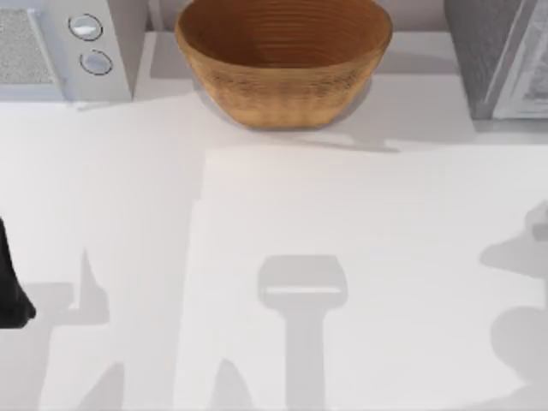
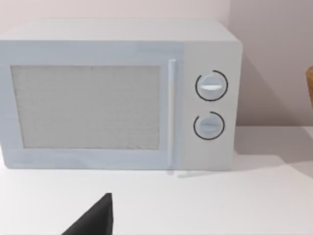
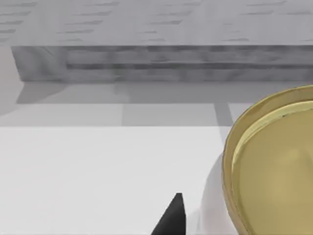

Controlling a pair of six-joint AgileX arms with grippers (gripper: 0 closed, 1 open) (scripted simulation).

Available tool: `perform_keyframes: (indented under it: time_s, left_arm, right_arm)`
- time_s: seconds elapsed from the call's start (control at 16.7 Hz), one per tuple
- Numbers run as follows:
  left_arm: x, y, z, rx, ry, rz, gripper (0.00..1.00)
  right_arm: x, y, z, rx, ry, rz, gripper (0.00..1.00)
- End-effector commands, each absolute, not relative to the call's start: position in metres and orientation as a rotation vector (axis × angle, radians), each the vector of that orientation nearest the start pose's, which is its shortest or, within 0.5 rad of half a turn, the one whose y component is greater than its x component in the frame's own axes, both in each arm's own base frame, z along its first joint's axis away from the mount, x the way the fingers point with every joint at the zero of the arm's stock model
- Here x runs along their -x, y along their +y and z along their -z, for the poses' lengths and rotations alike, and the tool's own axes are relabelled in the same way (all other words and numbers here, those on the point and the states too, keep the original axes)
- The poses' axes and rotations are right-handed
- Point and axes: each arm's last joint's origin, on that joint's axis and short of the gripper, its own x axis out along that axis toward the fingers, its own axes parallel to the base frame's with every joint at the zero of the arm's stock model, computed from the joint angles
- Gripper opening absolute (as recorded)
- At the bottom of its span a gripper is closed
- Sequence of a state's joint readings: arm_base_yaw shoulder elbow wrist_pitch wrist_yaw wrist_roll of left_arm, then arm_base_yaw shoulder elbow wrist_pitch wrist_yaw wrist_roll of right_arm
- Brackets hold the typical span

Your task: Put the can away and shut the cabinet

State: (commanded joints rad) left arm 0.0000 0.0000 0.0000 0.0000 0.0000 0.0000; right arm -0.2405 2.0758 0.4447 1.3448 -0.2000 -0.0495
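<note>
The can (image 3: 274, 166) has a gold lid with a raised rim and stands on the white table, close to the right wrist camera. A dark tip of my right gripper (image 3: 171, 220) shows just beside it; whether they touch I cannot tell. Beyond them stands the grey cabinet (image 3: 161, 63), which is also at the table's back right corner (image 1: 492, 51). My left arm (image 1: 10, 287) stays parked at the left edge of the table, and a dark tip of my left gripper (image 2: 93, 220) points toward a microwave.
A white microwave (image 2: 117, 95) with two round dials stands at the back left (image 1: 60, 43). A large woven basket (image 1: 282, 56) sits at the back middle. Arm shadows fall across the white table (image 1: 342, 214).
</note>
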Motion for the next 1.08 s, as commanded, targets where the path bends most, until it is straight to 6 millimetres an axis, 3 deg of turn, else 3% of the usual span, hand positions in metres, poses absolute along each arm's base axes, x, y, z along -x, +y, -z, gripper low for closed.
perform_keyframes:
  time_s: [0.36,0.84,1.08]
  left_arm:
    - [-0.106,-0.001,-0.160,0.000,0.000,0.000,1.00]
    - [-0.106,-0.001,-0.160,0.000,0.000,0.000,1.00]
    - [-0.106,-0.001,-0.160,0.000,0.000,0.000,1.00]
  right_arm:
    - [-0.297,-0.065,-0.107,-0.001,0.284,0.012,0.00]
    - [-0.283,-0.062,-0.188,-0.007,0.306,0.012,0.00]
    - [-0.281,-0.061,-0.196,-0.004,0.295,0.012,0.00]
